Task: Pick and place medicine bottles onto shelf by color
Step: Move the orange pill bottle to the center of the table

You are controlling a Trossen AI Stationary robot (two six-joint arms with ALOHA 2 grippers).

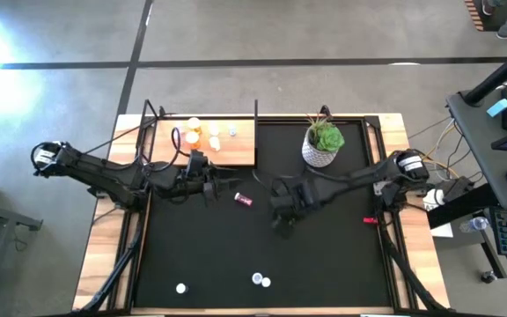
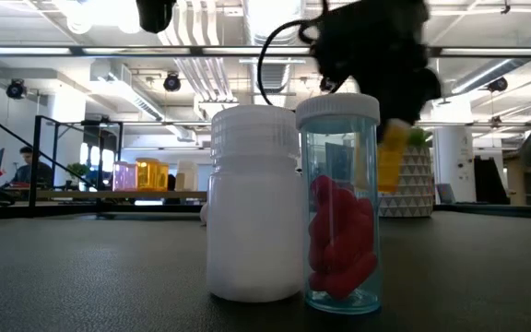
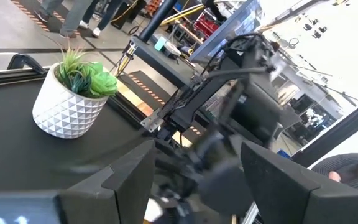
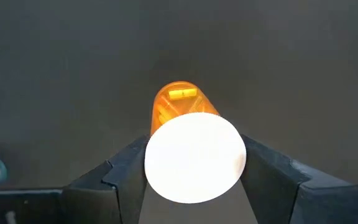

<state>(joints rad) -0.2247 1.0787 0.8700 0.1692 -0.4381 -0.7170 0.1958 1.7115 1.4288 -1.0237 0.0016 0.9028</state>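
Observation:
My right gripper (image 1: 282, 210) is over the middle of the black mat (image 1: 324, 264), shut on an orange bottle with a white cap (image 4: 180, 102). In the low view the bottle (image 2: 390, 159) hangs under the gripper. My left gripper (image 1: 209, 183) is open and empty, just off the near edge of the wooden shelf (image 1: 240, 150). Its fingers (image 3: 129, 180) frame the right arm. Orange bottles (image 1: 193, 130) and white bottles (image 1: 216, 132) stand on the shelf. A pink bottle (image 1: 243, 200) lies on its side on the mat between the grippers. My right gripper pinches the orange bottle's white cap (image 4: 194, 155) between its two fingers, one on each side of the cap. The fingers come from above, pointing down. The bottle hangs below them, cap up and roughly upright, clear of the mat.
A white-potted green plant (image 1: 323, 143) stands at the mat's far right. A white bottle (image 2: 252, 203) and a clear blue bottle of red pills (image 2: 339, 207) stand at the near edge, with another white bottle (image 1: 180, 288) to their left. A small red thing (image 1: 370, 220) lies near the right edge.

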